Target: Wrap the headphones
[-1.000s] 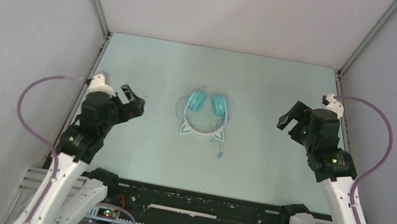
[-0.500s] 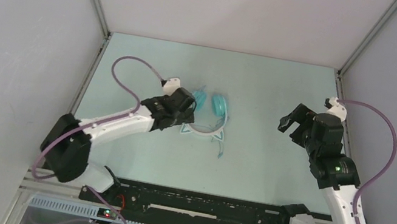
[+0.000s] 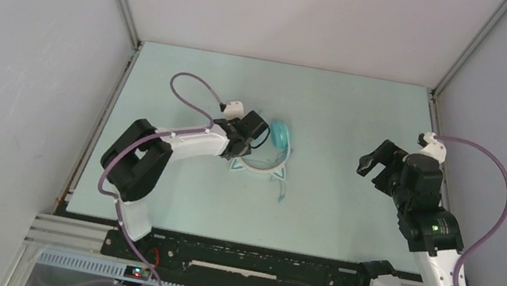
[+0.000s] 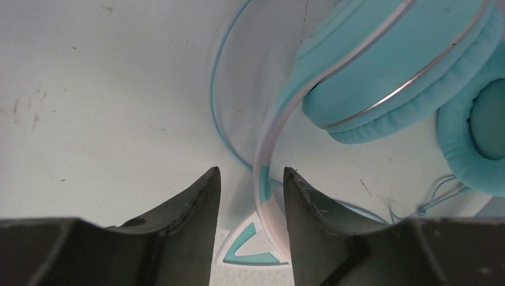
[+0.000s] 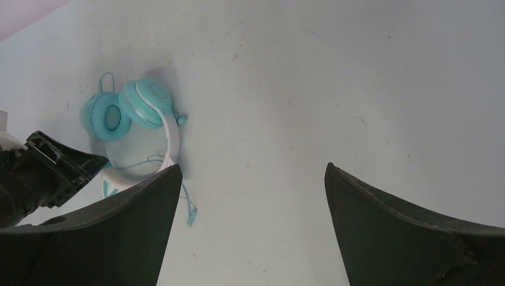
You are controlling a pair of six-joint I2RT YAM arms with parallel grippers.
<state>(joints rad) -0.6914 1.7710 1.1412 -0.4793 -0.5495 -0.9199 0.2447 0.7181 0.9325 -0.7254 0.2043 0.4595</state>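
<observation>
two white-and-black arms
the left arm (image 3: 173, 137) and right arm (image 3: 442, 263) have white shells and black joints; a thin purple cable (image 3: 196, 76) loops off each, a green light (image 3: 437, 228) shows on the right one, and the fingers (image 5: 411, 232) are dark tapered wedges.

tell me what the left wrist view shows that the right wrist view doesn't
Only the left wrist view: the left fingers straddling the white headband beside a cat ear, and silver trim on an ear cup. Only the right wrist view: the whole headphones from afar, the cable's free end, and the right fingers wide apart around nothing. Both: the headphones lying on the pale table.
</observation>
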